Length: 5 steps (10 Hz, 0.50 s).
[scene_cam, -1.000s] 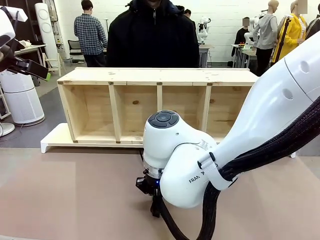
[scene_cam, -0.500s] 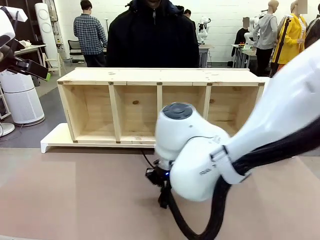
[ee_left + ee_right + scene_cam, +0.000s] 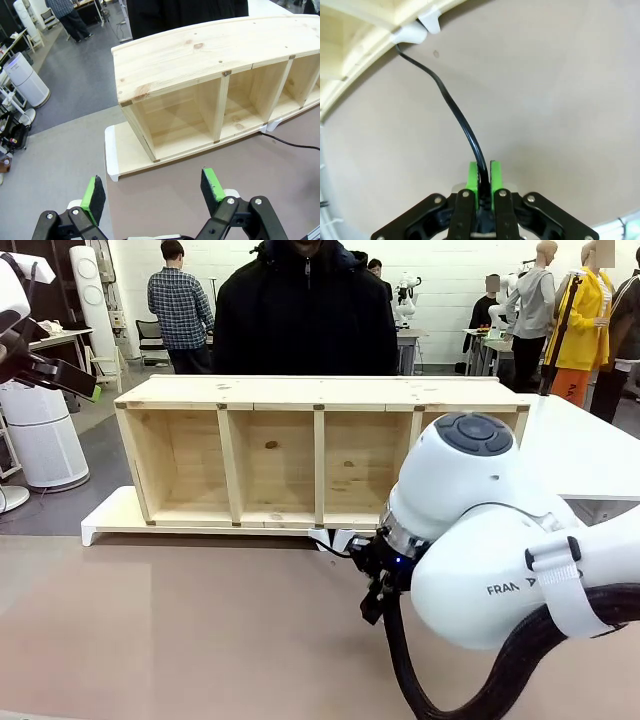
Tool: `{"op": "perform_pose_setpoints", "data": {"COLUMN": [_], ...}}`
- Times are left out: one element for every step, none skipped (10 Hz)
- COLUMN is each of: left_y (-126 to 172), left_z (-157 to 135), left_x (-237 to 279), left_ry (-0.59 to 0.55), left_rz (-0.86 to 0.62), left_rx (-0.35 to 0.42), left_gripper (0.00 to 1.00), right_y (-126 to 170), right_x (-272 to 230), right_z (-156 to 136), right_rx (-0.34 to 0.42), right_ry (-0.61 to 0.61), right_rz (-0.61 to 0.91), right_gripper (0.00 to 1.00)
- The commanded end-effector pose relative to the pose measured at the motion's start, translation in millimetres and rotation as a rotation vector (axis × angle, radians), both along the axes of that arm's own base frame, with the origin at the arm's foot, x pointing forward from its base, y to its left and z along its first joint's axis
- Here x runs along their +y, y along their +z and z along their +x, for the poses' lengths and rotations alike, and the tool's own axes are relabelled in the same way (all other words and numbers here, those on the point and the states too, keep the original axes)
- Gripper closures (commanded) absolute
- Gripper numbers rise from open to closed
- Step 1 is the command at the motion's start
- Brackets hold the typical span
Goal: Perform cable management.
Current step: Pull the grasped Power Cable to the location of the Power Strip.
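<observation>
Where the cable (image 3: 454, 106) is pinched in the clenched right gripper (image 3: 484, 176), it is seen running ahead of the fingertips across the worktop (image 3: 555, 100) to the wooden shelf unit's (image 3: 360, 45) base. Thin, light and limp, it is judged best gripped firmly along its jacket. The left gripper (image 3: 152, 189) is spread wide, empty.

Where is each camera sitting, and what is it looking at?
Front: between the arms, looking across the table at the shelf and person; the right arm shows.
Left wrist: high up, looking down on the shelf's end; the open left gripper shows.
Right wrist: low over the table, looking along the right gripper, shut on the cable.
Shared: both wrist views show the cable.
</observation>
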<state>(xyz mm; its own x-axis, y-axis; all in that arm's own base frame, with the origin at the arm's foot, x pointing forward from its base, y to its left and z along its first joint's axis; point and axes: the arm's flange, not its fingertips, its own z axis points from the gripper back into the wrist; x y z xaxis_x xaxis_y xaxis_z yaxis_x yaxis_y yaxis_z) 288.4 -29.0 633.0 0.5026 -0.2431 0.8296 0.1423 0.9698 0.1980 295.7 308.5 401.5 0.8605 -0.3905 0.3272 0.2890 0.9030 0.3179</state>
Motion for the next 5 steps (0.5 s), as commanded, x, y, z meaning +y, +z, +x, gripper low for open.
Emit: {"op": "perform_pose_setpoints", "data": {"left_y": [0.3, 0.3, 0.3, 0.3, 0.3], "left_z": [1.9, 1.9, 1.9, 1.9, 1.9], "left_x": [-0.5, -0.5, -0.5, -0.5, -0.5], "left_ry": [0.001, 0.001, 0.001, 0.001, 0.001], "left_rz": [0.002, 0.002, 0.002, 0.002, 0.002], "left_rx": [-0.01, -0.01, -0.01, -0.01, -0.01], "left_gripper": [0.0, 0.0, 0.0, 0.0, 0.0], "right_y": [-12.7, -11.0, -9.5, -6.9, -3.0], "right_x": [-48.2, -59.0, -73.0, -86.2, -99.7], "right_z": [-32.2, -32.0, -31.6, -30.5, -30.1], "right_rx": [-0.007, -0.011, -0.013, -0.018, -0.028], "right_ry": [-0.036, -0.061, -0.081, -0.103, -0.126], "right_rz": [0.024, 0.031, 0.041, 0.044, 0.051], "right_gripper": [0.88, 0.88, 0.88, 0.88, 0.88]}}
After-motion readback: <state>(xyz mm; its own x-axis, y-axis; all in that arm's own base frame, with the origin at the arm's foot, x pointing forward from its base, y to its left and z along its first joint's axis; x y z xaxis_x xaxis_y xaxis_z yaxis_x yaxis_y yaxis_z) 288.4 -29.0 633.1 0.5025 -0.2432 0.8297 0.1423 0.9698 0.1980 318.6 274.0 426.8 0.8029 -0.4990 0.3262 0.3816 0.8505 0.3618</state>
